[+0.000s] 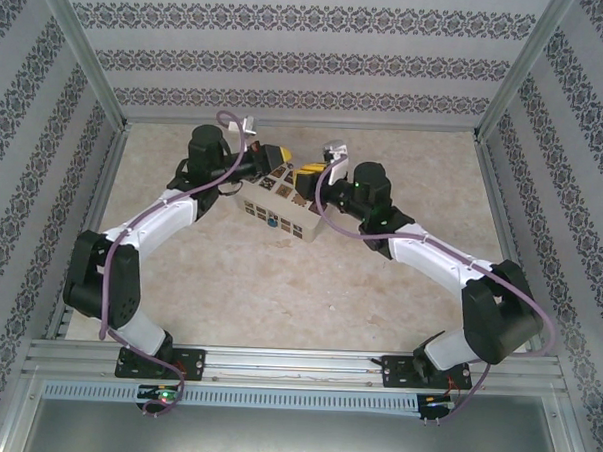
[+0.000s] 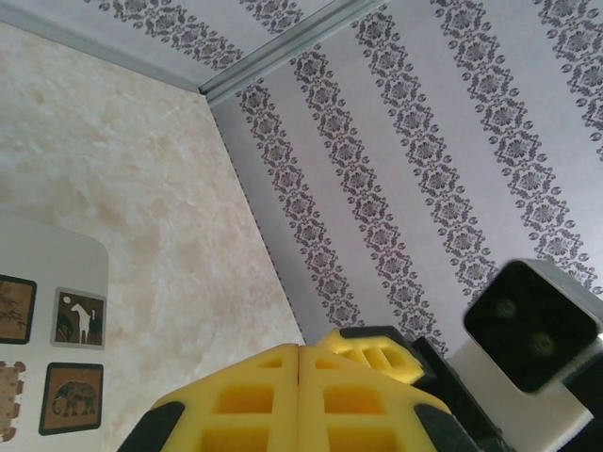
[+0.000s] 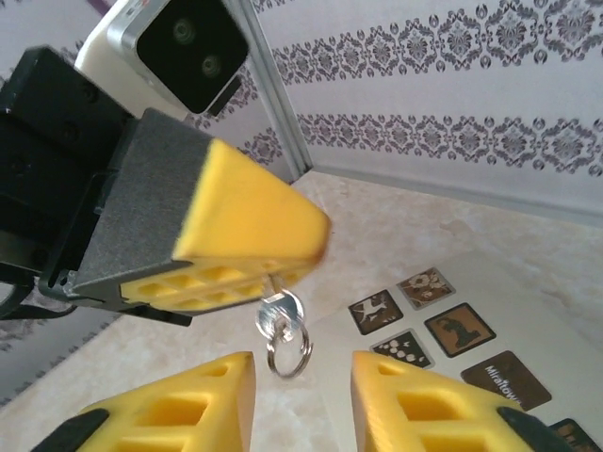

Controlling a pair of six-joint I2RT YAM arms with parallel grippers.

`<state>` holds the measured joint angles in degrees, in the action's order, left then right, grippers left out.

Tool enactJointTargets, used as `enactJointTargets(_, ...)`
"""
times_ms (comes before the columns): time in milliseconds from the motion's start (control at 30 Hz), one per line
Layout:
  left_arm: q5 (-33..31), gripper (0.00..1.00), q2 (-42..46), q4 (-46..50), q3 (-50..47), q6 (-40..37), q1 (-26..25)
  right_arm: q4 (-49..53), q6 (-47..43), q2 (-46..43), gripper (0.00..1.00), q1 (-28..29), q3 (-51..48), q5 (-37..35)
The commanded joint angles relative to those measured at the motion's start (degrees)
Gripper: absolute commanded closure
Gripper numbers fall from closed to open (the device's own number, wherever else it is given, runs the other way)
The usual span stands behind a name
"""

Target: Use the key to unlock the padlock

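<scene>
Centre frame: left gripper [image 3: 283, 262] clamps the key [image 3: 280, 311] by a sliver; right gripper [image 3: 301, 381] gapes narrowly below. Hazard: shallow bite, key drops.

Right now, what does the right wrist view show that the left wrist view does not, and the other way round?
Right wrist, not left wrist: the key with its ring, hanging from the shut left gripper; the right gripper, open just below it; the left arm's camera.
Left wrist, not right wrist: the right arm's camera.
Both: the box with its picture tiles, the table, the patterned wall, and the left gripper, shut.
</scene>
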<state>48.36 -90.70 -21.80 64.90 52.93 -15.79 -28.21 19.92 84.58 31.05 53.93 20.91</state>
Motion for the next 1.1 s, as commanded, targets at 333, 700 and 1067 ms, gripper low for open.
enactJointTargets(333, 16.9, 1.0, 5.5, -4.0, 2.8, -5.8, 7.4, -18.2, 21.9, 2.6, 0.44, -6.7, 4.3, 27.1)
enactJointTargets(700, 18.1, 1.0, 6.3, -3.9, 2.2, -7.0, 7.7, -19.3, 23.5, 9.7, 0.53, -2.8, 11.2, 29.4)
enactJointTargets(1067, 17.8, 1.0, 6.9, -1.2, 2.5, -9.6, 7.7, -18.9, 22.9, 12.7, 0.69, -0.3, 13.0, 29.8)
